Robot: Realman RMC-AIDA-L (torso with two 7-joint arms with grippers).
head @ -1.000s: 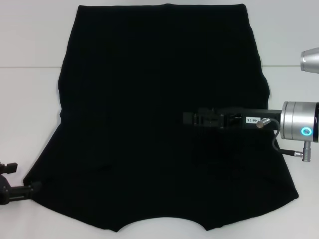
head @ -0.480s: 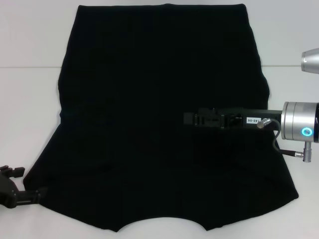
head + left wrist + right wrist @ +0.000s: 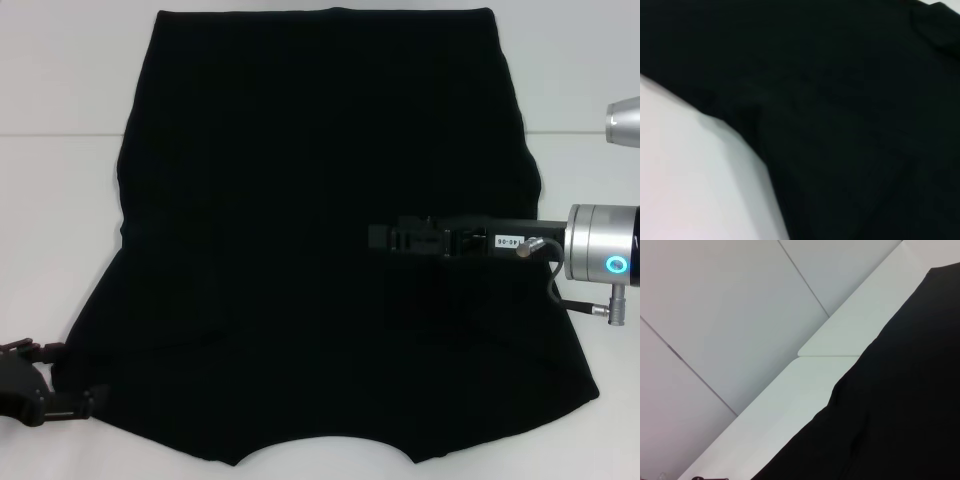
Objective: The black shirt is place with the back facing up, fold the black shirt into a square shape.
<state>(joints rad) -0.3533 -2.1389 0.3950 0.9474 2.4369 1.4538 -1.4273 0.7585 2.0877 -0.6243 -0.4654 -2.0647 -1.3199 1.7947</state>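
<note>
1. While the large plain black soft-fabric short-sleeved shirt point(image 3: 320, 240) lies spread flat on the white bench point(image 3: 60, 210), it covers most of the surface before the robot, with the straight hem at the far side and the sleeves flaring toward the near corners.
2. Judging by how it drapes, the shirt is light, limp and without any stiffness; it will sag and fold wherever it is lifted, and a single layer may slip from a shallow pinch.
3. No lettering shows on the upper face, and the fabric lies nearly smooth, with only faint creases.
4. The left end effector point(image 3: 45, 395) sits low at the near left sleeve corner, just at the cloth edge; its fingers are parted, and no fabric is visibly caught.
5. The right end effector point(image 3: 385, 238) reaches in over the middle of the shirt from the right; its finger state cannot be told.
6. Best hold, I judge, is at a sleeve corner or an outer edge, pinching right at the hem so the fold carries cleanly across.
</note>
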